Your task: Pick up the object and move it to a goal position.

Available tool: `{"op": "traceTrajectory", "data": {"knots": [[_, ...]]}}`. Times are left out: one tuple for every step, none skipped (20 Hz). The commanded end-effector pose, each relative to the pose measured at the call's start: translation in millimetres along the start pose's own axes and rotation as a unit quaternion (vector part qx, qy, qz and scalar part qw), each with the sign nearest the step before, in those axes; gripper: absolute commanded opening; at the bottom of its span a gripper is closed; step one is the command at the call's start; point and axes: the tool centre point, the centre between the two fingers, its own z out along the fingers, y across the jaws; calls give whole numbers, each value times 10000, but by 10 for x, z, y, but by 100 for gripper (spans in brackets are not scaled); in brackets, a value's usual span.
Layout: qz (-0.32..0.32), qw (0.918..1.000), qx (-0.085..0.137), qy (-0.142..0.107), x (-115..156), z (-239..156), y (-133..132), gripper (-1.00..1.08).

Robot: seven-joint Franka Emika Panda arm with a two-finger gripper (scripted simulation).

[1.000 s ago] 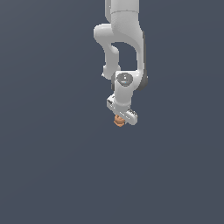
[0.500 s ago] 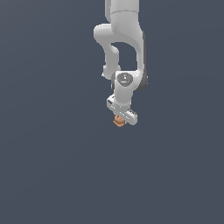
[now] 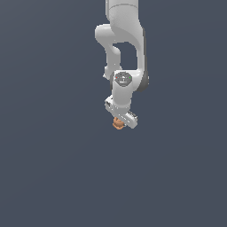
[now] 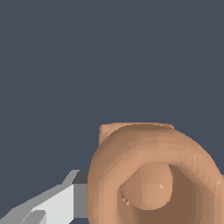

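The object [image 3: 117,125] is a small orange-brown ringed lump at the tip of the white arm in the exterior view. My gripper [image 3: 119,121] points down and is shut on it. In the wrist view the object [image 4: 151,175] fills the lower part of the picture, a knobbly ring with a rounded lump in its middle. One grey-white finger [image 4: 59,204] lies against its side. The other finger is hidden behind the object. I cannot tell from these frames how high it is above the floor.
Plain dark grey-blue ground lies all around the arm [image 3: 124,48] in both views. No other object, container or edge shows.
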Motion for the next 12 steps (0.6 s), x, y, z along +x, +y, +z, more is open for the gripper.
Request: {"op": "traceTrajectory", "data": {"knots": [[2, 10000, 1, 3, 132, -107, -12, -100], [2, 10000, 1, 3, 192, -155, -19, -100], [2, 10000, 1, 3, 255, -206, -26, -100], [2, 10000, 1, 3, 322, -259, -33, -100], [2, 10000, 1, 3, 391, -314, -41, -100], [2, 10000, -2, 4, 462, -369, -50, -100], [2, 10000, -2, 4, 536, -428, -59, -100], [2, 10000, -2, 4, 612, -488, -68, -100], [2, 10000, -2, 4, 690, -549, -78, -100], [2, 10000, -2, 4, 769, -611, -88, -100], [2, 10000, -2, 4, 845, -672, -98, -100], [2, 10000, -2, 4, 920, -730, -108, -100]]}}
